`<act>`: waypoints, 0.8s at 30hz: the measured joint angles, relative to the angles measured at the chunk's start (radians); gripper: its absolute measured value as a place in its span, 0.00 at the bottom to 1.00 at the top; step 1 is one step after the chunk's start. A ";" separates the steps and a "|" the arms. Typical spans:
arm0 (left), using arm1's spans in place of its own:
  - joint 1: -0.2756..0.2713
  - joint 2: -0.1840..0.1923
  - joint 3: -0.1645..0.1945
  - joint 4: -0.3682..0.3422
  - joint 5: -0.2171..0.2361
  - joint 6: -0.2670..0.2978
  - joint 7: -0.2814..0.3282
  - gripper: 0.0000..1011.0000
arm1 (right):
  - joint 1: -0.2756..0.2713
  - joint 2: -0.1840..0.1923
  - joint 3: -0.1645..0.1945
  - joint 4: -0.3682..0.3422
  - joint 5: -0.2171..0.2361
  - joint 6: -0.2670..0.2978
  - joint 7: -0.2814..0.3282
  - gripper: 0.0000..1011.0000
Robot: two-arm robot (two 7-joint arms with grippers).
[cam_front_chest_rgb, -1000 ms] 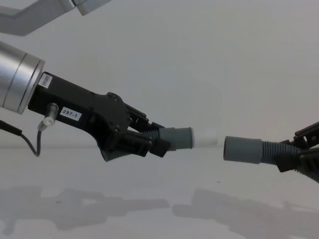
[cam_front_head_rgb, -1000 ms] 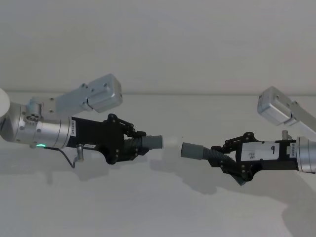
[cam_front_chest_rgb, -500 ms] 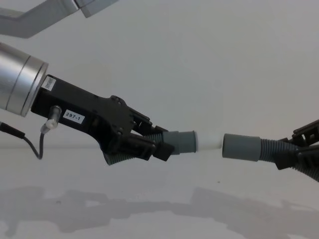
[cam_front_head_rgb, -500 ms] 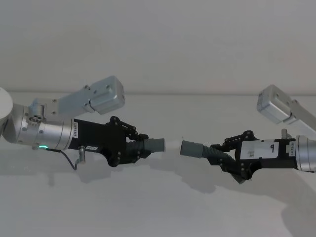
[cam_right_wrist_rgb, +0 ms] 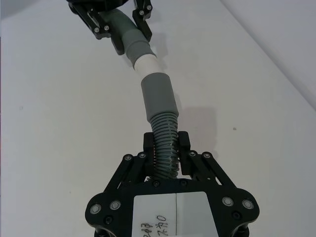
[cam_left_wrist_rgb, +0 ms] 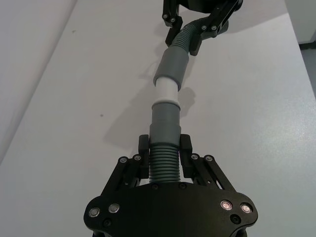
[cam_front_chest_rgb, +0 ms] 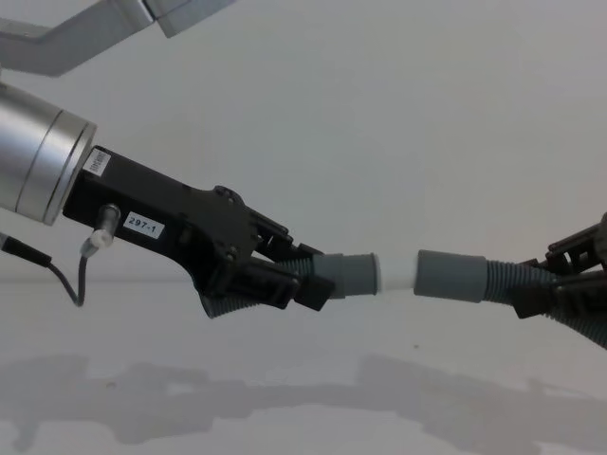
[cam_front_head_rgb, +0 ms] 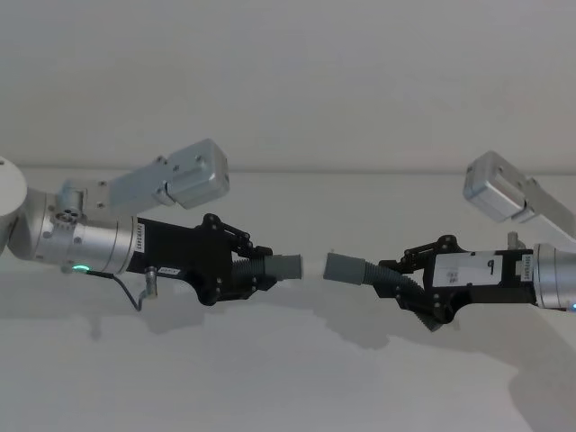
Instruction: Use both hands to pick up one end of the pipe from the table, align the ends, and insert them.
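Both pipe pieces hang above the white table (cam_front_head_rgb: 288, 378). My left gripper (cam_front_head_rgb: 247, 270) (cam_front_chest_rgb: 285, 275) is shut on the corrugated part of one piece, just behind its narrow grey cuff (cam_front_head_rgb: 286, 266) with the white tip (cam_front_chest_rgb: 396, 273). My right gripper (cam_front_head_rgb: 396, 279) (cam_right_wrist_rgb: 168, 143) is shut on the other piece behind its wider sleeve (cam_front_head_rgb: 345, 268) (cam_front_chest_rgb: 450, 277). The two ends face each other nearly in line. In the left wrist view the white tip (cam_left_wrist_rgb: 165, 91) meets the mouth of the sleeve (cam_left_wrist_rgb: 173, 69) and seems to sit just inside it.
Silver arm links rise behind the left gripper (cam_front_head_rgb: 175, 175) and the right gripper (cam_front_head_rgb: 499, 189). A thin black cable (cam_front_chest_rgb: 66, 275) hangs under the left wrist. Shadows of both arms fall on the table below.
The two grippers have drawn together. The gap between the white tip and the sleeve has closed, and less of the white tip shows now.
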 joint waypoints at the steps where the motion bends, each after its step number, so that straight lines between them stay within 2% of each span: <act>1: -0.001 0.000 0.001 0.001 -0.001 -0.001 -0.001 0.35 | 0.003 -0.001 -0.002 0.002 0.000 -0.001 0.000 0.27; 24: -0.023 -0.003 0.024 0.025 -0.012 -0.016 -0.013 0.35 | 0.032 -0.011 -0.027 0.019 0.004 -0.007 0.008 0.27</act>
